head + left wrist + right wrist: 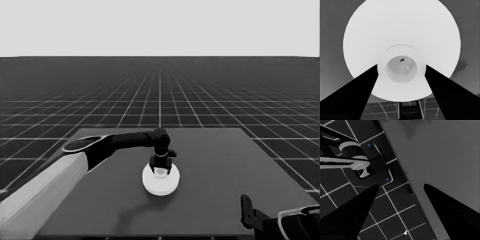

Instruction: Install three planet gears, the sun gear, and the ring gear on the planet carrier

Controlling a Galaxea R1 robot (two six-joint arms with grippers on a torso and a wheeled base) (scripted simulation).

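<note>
The left arm reaches in from the left side of the dark table, its gripper pointing straight down over a single white round disc that lies flat near the table's middle. In the wrist camera on that arm, the gripper shows its two black fingers spread apart, one on each side of the disc's raised middle, where a shallow round hollow sits. The disc fills most of that view. The fingertips touch the disc's surface; its raised middle is clamped between them.

From above, the disc is the only white part visible on the table, and it reads as the larger round part, lying with its thick rim toward the camera. No small gears or smaller disc show beside it.

The right arm waits at the lower right corner of the head view, its gripper standing just past the table's near edge. Its wrist camera looks down at a table corner and the gridded floor, with its gripper fingers apart and holding nothing, and dark machinery with small blue lights off to one side.
</note>
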